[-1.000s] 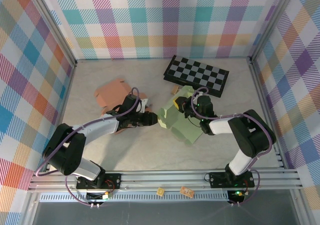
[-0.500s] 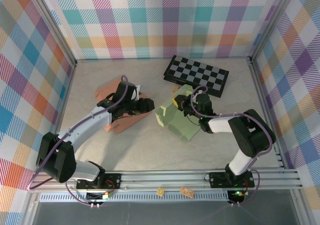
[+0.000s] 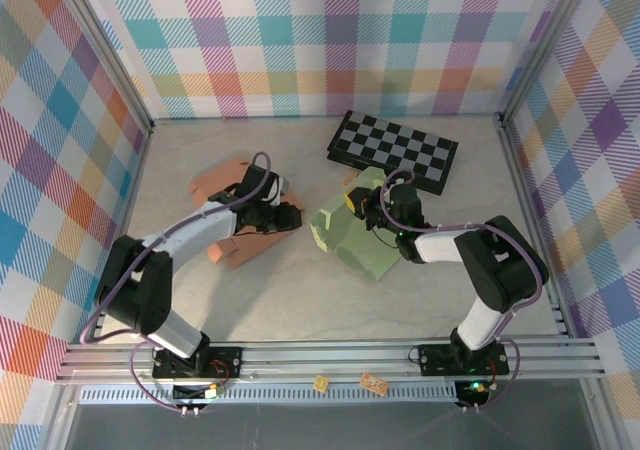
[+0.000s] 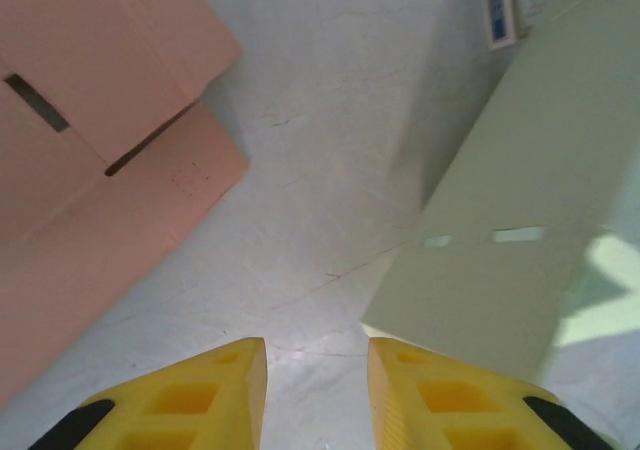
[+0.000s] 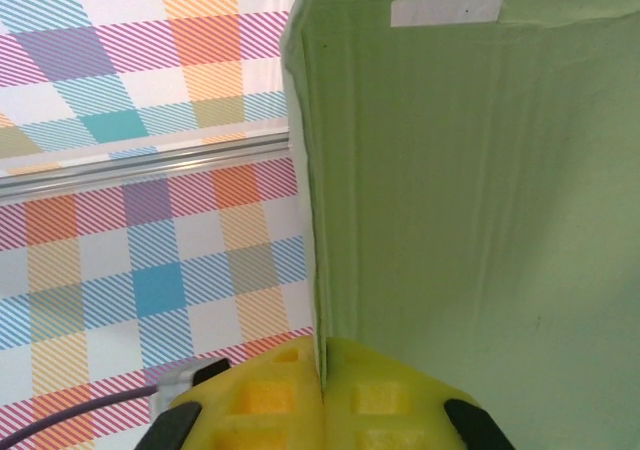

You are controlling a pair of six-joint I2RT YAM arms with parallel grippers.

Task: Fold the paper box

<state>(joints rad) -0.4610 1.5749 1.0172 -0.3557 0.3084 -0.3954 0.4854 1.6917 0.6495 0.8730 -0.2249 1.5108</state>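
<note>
We're in the middle of the fold. The green paper box (image 3: 355,235) sits a little right of the table's (image 3: 300,290) middle, on the far half, just in front of the checkerboard (image 3: 392,150) that lies toward the far right corner. The right gripper (image 3: 372,208) is at the box's far side. Its wrist view shows its jaws (image 5: 322,380) together on the thin edge of an upright green panel (image 5: 450,190), so that wall is pinched and held up.

The left gripper (image 3: 292,217) hangs over bare table between the box and the pink flat carton (image 3: 235,185) on the left half. From its wrist view, the yellow fingers (image 4: 316,370) stand apart with nothing between them. The green sheet's near corner (image 4: 520,220) lies just ahead to one side and the pink carton (image 4: 90,170) to the other.

As we judge it, the right hand is our anchor and the left does the work. We want the left to come in low at the free green flap and get under its edge rather than push the whole box toward the right edge of the table. We'd lift along the crease so the panel hinges cleanly. Two small slots show in that sheet, so we'd line the tabs up with them before pressing. The risks are the box sliding or the pinched wall buckling.
</note>
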